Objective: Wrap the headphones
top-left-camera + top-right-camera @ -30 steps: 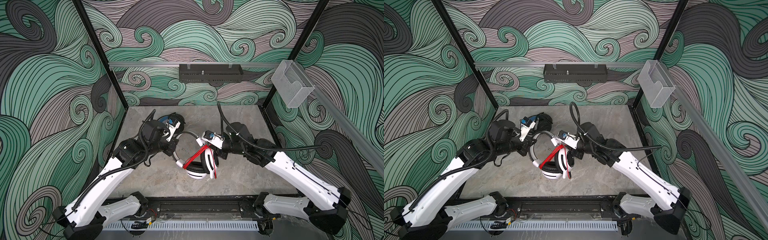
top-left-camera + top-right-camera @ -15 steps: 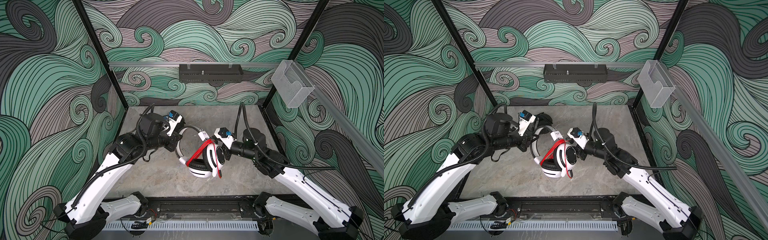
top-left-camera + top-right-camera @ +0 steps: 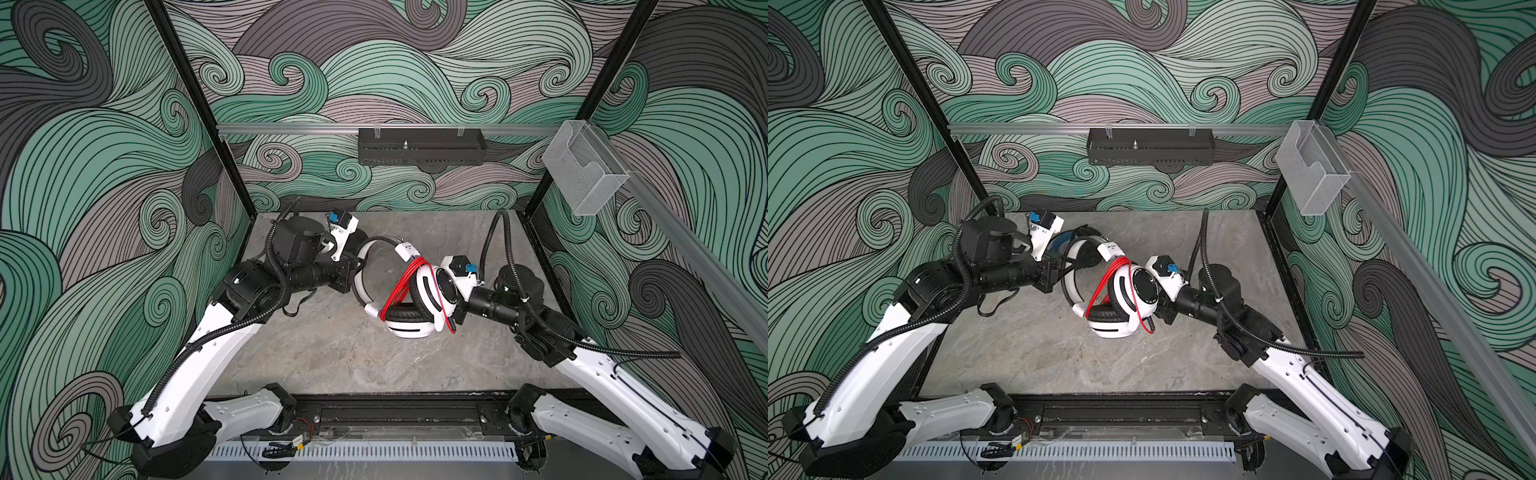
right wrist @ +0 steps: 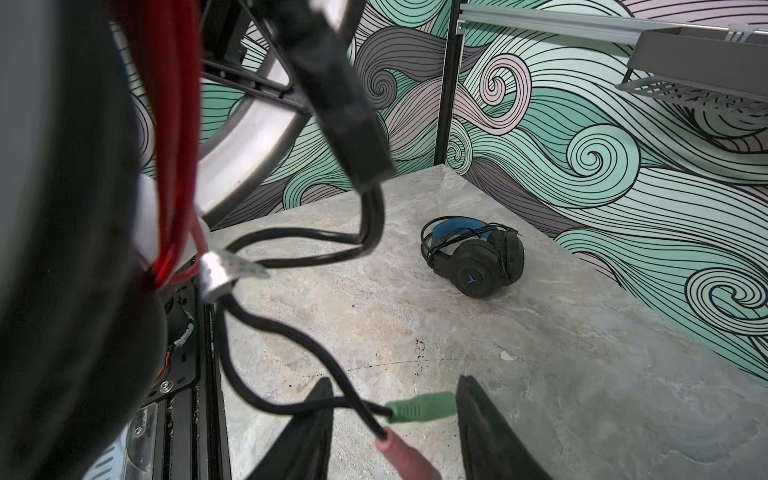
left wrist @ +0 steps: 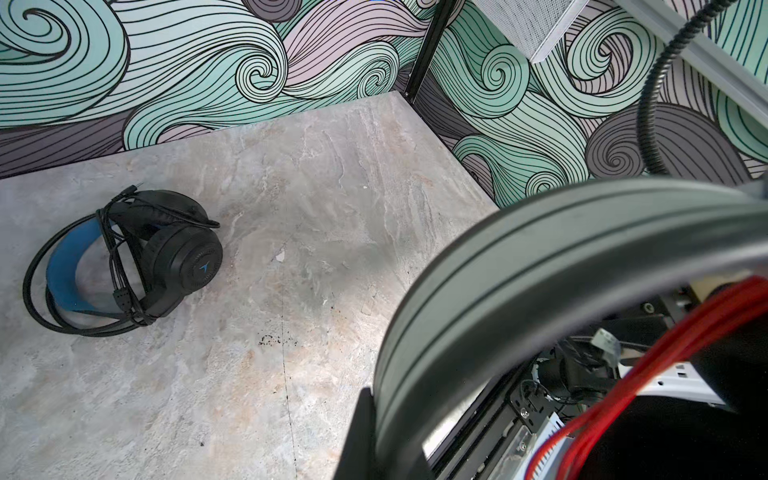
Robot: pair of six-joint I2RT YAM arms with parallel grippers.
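Red cable (image 3: 405, 282) mostly wound, the white headset (image 3: 419, 309) is held up over the middle of the table (image 3: 332, 357), headband (image 5: 540, 257) clamped in the left gripper (image 3: 355, 272); the right gripper (image 4: 395, 386), jaws parted around the green plug (image 4: 419, 409), seemingly ungripped, should next pinch and tuck it.

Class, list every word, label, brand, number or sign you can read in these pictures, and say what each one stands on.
White tag on the headband of the white headphones: dark print, too small and blurred to read.
Ear cup of the black headphones: a blue emblem shaped like an arrowhead, with no letters.
Nothing else in these views carries readable words or numbers.
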